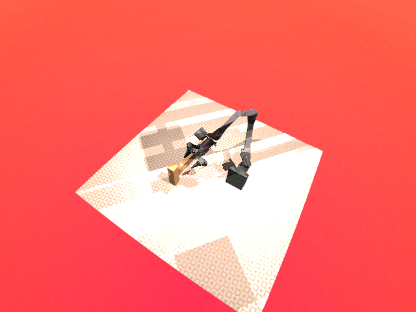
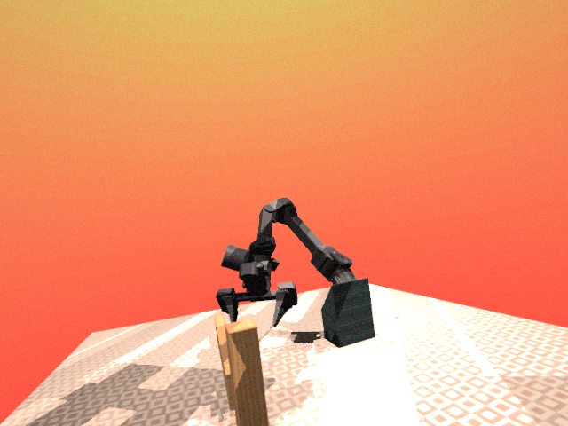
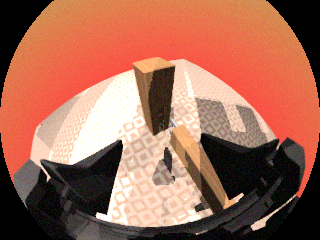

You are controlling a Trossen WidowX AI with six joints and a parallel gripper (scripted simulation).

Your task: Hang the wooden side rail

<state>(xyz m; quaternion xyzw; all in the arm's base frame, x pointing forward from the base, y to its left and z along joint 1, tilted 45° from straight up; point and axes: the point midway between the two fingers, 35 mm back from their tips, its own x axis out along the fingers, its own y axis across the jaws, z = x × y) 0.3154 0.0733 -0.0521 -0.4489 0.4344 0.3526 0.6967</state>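
My gripper (image 1: pixel 188 161) (image 2: pixel 255 322) (image 3: pixel 162 140): fingers spread wide, nothing between them.
Step in hand: I judge I am lining up to take hold of the rail; the hanging is still to do, as far as I can tell.
Straddle: the wooden side rail (image 1: pixel 187 162) (image 2: pixel 222 339) (image 3: pixel 187 150) runs off my centre, nearer the finger at the right of the wrist view, so I should shift that way before going down.
Twist: I want my pads flat along the rail's sides; it slants across my wrist view, so a small turn seems due.
Closing: slowly, with both pads meeting the wood together, lest one shove the rail askew.
After the grip: raise only the hook end, carry it toward the slot, then lower it onto the pins, leaving the far end on the table (image 1: pixel 201 208) (image 3: pixel 130 185).
Headboard post (image 1: pixel 173 176) (image 2: pixel 248 366) (image 3: pixel 160 95): upright, ahead of my fingertips, brown wood, its slot side dark.
Rail's look: long, straight, orange-brown, brighter on top.
Steel hooks (image 3: pixel 173 125): small and grey, at the rail end facing the post; whether they touch any pin, I cannot tell.
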